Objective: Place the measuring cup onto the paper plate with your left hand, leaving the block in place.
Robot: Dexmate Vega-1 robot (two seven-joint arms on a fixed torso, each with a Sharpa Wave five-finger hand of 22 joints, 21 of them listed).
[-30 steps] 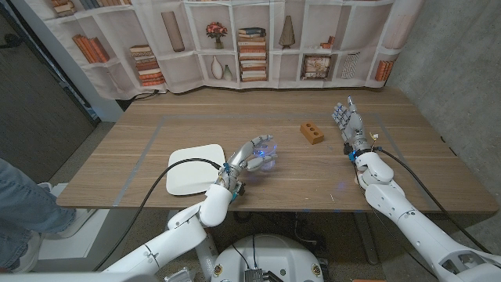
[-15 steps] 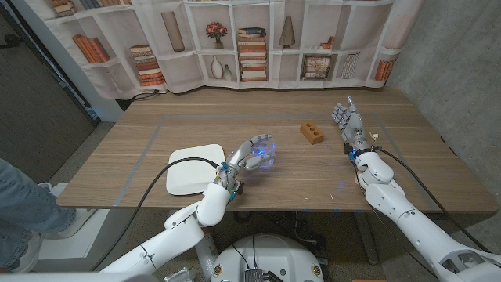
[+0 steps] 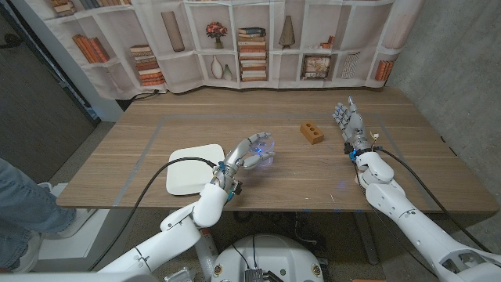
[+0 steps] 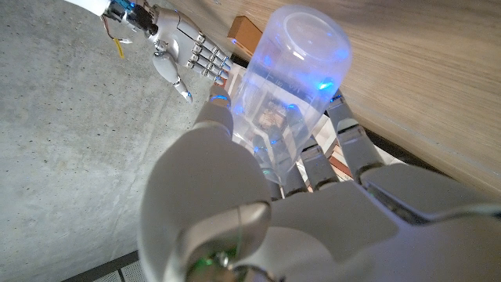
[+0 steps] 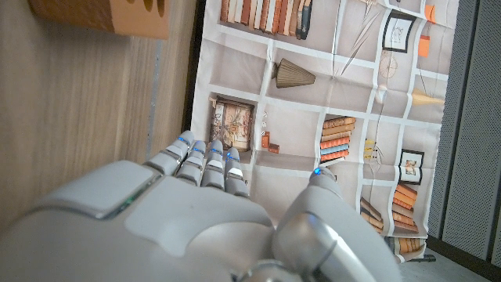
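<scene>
Cup (image 3: 262, 146) gripped in left hand (image 3: 244, 159) beside plate (image 3: 194, 170); transport step under way, next needing a leftward carry over the plate.

**Even room light, sharp overhead, soft close-ups**

The head view was evenly and softly lit from above, with no hard glare on the wooden table (image 3: 313, 168). Shadows were faint — a thin dark edge lay under the block (image 3: 312, 132) and the paper plate (image 3: 192, 170). Straight lines bowed slightly toward the corners (a wide-lens effect).

In the left wrist view the measuring cup (image 4: 288, 86) glowed with blue light spots on its clear wall, and the left hand (image 4: 258, 204) close to the lens looked soft and out of focus. The right wrist view was bright — the right hand (image 5: 211, 223) was blurred in the foreground, while the printed bookshelf backdrop (image 5: 329, 94) stayed fairly crisp.
</scene>
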